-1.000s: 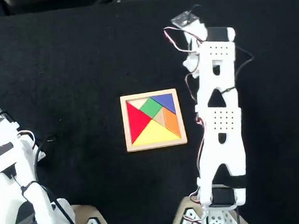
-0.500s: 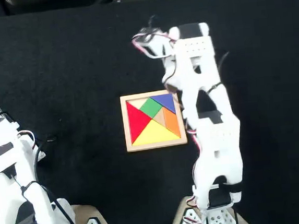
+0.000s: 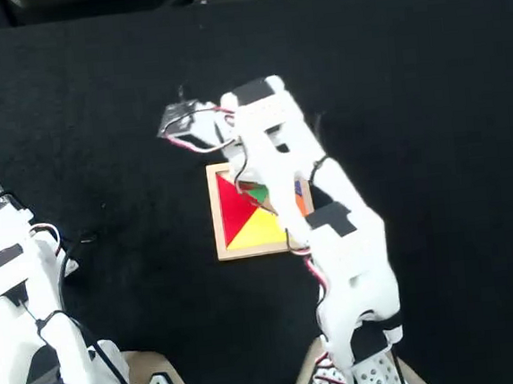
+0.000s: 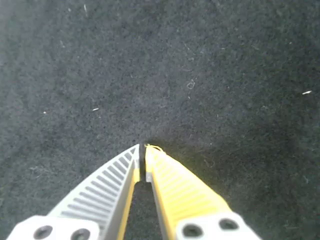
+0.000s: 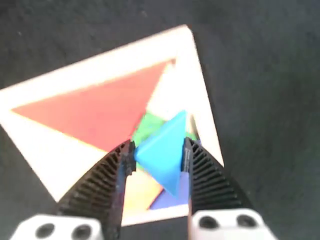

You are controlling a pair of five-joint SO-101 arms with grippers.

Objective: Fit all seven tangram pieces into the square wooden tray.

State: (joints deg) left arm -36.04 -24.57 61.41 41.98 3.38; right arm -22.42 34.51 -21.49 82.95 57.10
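Gripper of the right arm [image 5: 156, 147] is clamped on a small light-blue triangular piece [image 5: 165, 157], hanging over the square wooden tray [image 5: 100, 59]. The tray's bare triangular gap [image 5: 172, 95] lies just ahead, beside the large red triangle [image 5: 95, 110]. A green piece [image 5: 147, 127] and a yellow triangle [image 3: 258, 232] also sit inside. The left gripper [image 4: 141, 147], closed and empty, is well apart over the black cloth [image 4: 200, 75].

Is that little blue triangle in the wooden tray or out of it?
Out: the small light-blue triangular piece is pinched in the right gripper, held over the square wooden tray, not seated among the others.
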